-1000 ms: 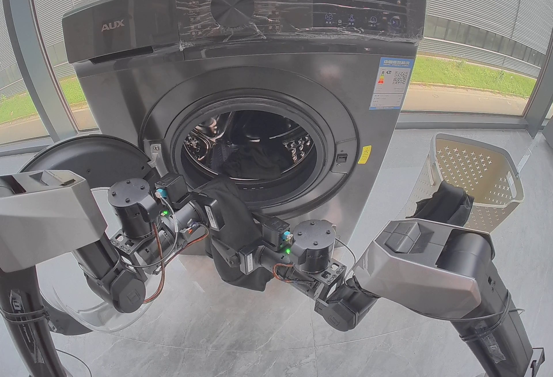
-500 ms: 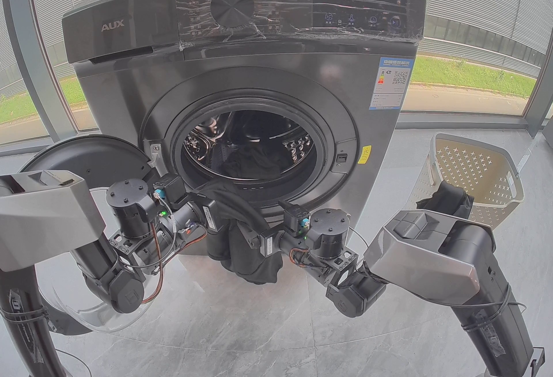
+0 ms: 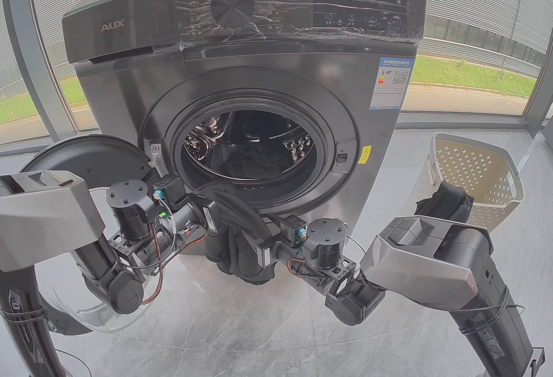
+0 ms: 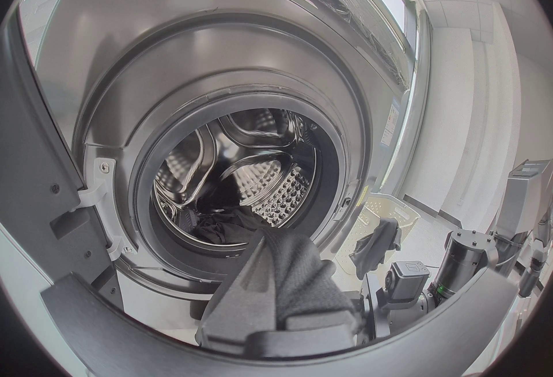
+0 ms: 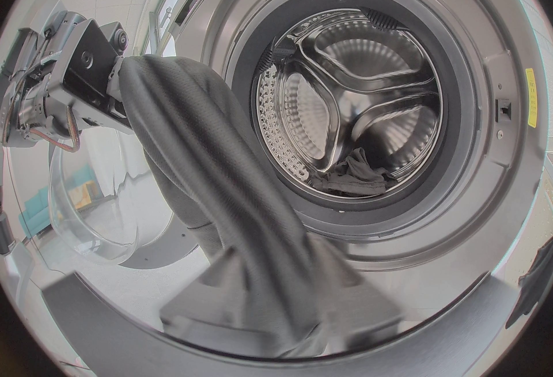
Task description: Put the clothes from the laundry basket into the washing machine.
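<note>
Washing machine [image 3: 242, 78]: door [image 3: 86, 156] open. Dark garment [image 3: 239, 234] hangs just below its opening, clamped by left gripper [image 3: 216, 215], with right gripper [image 3: 260, 250] closing on it. Dark clothes [image 3: 253, 163] lie in its drum. Laundry basket [image 3: 478, 171] stands to its right.

Head cam: high, looking forward and down from mid distance. Whole washer [image 3: 247, 78] front in frame, drum [image 3: 249, 148] at centre, basket [image 3: 478, 176] at right edge. Left wrist cam: low and close, tilted up into drum from the door [image 4: 34, 136] side, right arm [image 4: 466, 257] beyond. Right wrist cam: close, facing drum almost square-on, left arm [image 5: 75, 78] off to one side. All three share drum mouth and cloth [image 3: 239, 240].
</note>
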Tool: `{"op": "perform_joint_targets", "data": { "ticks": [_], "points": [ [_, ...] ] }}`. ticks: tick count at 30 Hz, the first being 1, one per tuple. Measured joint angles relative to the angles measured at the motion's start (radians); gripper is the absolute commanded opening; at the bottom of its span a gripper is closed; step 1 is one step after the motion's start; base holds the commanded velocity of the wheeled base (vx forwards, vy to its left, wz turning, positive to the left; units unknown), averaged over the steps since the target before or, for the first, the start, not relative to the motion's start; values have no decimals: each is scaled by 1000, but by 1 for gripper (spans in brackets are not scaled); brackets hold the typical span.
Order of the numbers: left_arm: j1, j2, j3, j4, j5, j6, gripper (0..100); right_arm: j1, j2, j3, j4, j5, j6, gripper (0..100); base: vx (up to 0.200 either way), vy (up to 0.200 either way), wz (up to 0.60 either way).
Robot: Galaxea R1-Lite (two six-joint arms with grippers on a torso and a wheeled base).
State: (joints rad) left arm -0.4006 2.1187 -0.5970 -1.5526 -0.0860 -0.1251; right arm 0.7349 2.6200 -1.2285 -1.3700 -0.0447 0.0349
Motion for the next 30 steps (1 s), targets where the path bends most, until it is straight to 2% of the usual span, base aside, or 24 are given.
{"op": "perform_joint_targets", "data": {
  "ticks": [11, 24, 30],
  "points": [
    [-1, -11, 11, -1, -2, 0, 0, -9, -27, 20, -24, 4, 2, 0, 0, 0, 0],
    [5, -8, 55, -1, -12, 4, 0, -103, -239, 176, -22, -4, 5, 0, 0, 0, 0],
    [2, -6, 81, 0, -29, 8, 0, -110, -289, 190, -23, -4, 6, 0, 0, 0, 0]
  ]
}}
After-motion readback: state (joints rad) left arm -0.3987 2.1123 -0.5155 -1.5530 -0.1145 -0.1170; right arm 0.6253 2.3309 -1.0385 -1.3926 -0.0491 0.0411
